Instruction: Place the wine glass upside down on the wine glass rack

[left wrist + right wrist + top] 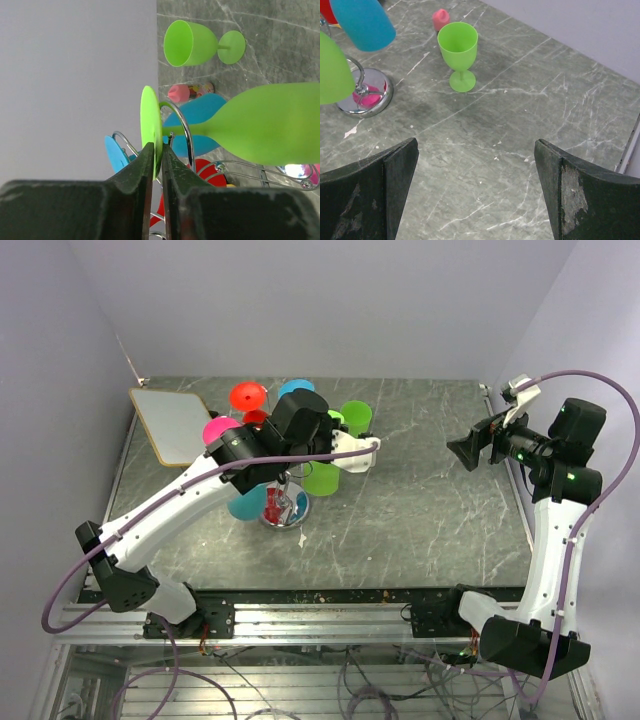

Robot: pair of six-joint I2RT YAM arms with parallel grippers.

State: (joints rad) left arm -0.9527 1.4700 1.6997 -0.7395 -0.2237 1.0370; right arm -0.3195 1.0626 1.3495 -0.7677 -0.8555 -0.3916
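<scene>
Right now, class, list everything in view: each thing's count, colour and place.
Silver wire wine glass rack with chrome base: one, table's left half.
Hung plastic wine glasses: several, some hidden by arm; red, pink, blue, green; on rack.
Standing plastic wine glass: one, green, upright beside rack.
Small pink object: one, near standing glass.
Flat white board: one, far-left corner.
Left arm: white-black; jaws narrow, flanking hung green glass's foot.
Right arm: white-black; jaws wide open, empty, right side.
</scene>
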